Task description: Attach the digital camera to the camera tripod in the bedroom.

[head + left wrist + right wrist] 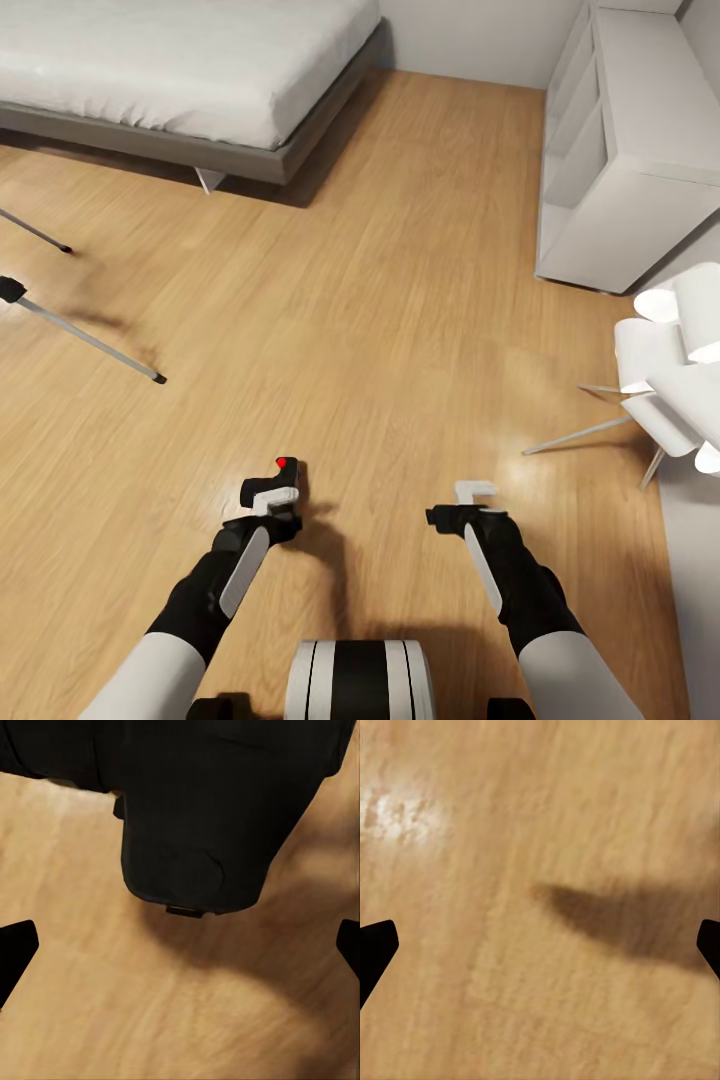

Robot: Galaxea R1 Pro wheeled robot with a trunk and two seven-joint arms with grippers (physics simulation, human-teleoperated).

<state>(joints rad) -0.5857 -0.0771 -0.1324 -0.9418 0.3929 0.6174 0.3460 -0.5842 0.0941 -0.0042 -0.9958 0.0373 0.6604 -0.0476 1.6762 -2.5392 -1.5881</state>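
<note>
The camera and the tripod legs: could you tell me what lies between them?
In the head view, only bare wood floor separates the camera, at the left gripper, from the tripod legs.

Pretty clearly a bedroom in someone's home. There's a low bed [190, 80] with a grey frame and a plain white mattress up in the corner, warm light wood plank floor [400, 300] everywhere, white walls, and a white open shelf unit [625, 150] against the side wall. There's also a white multi-shade floor lamp [670, 370] on thin metal legs near the shelf. Domestic, tidy, sparse.
</note>
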